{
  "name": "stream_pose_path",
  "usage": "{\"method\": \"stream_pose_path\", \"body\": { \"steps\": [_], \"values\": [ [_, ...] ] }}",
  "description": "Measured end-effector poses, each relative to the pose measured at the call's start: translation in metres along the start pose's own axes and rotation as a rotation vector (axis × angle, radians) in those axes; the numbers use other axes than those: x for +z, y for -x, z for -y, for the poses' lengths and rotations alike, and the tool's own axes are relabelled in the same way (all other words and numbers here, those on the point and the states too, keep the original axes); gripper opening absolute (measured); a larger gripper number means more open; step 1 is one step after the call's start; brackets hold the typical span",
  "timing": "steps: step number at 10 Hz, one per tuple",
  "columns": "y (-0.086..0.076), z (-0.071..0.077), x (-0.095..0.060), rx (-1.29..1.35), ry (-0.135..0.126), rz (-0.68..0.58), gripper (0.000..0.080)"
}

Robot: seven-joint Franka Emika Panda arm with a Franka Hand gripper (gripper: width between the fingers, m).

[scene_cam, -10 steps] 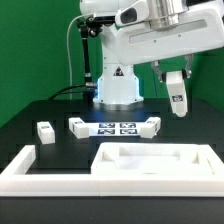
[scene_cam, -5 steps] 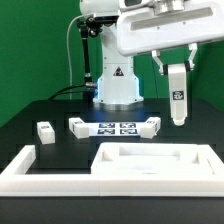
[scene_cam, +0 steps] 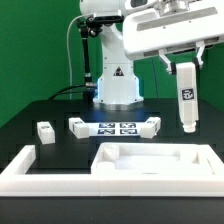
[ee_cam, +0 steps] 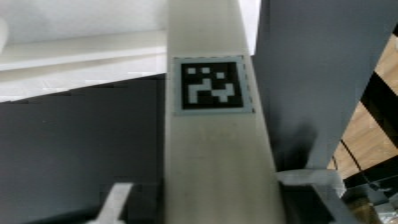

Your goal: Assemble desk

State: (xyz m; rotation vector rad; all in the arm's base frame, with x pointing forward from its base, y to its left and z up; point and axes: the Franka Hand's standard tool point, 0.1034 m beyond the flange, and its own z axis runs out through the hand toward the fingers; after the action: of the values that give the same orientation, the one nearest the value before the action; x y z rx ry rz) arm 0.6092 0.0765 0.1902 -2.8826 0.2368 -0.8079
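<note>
Meanwhile the gripper [scene_cam: 186,66], jaws clamped on a leg [scene_cam: 187,98], had swung it upright and carried it toward the exterior view's right, above the table beyond the top's [scene_cam: 150,178] far corner, seemingly nearing insertion.

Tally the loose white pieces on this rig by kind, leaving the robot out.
Desk leg: 4, one in the gripper, three lying on the table
Desk top: 1
Marker board: 1
Border wall: 1
Total: 7
</note>
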Motion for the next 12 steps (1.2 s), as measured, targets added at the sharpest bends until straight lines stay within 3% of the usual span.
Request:
{"method": "stream_pose_path", "body": {
  "steps": [1, 3, 4, 8, 10, 12],
  "values": [
    [0.002, 0.006, 0.003, -0.042, 0.000, 0.012, 0.0290],
    [-0.020, 0.011, 0.007, -0.119, 0.010, 0.017, 0.0290],
    [-0.023, 0.019, 0.008, -0.130, 0.007, 0.010, 0.0290],
    [-0.019, 0.019, 0.010, -0.130, 0.007, 0.010, 0.0290],
    [-0.011, 0.038, 0.021, -0.150, -0.006, -0.026, 0.0290],
    [-0.009, 0.037, 0.030, -0.174, 0.002, -0.038, 0.0290]
  ]
}}
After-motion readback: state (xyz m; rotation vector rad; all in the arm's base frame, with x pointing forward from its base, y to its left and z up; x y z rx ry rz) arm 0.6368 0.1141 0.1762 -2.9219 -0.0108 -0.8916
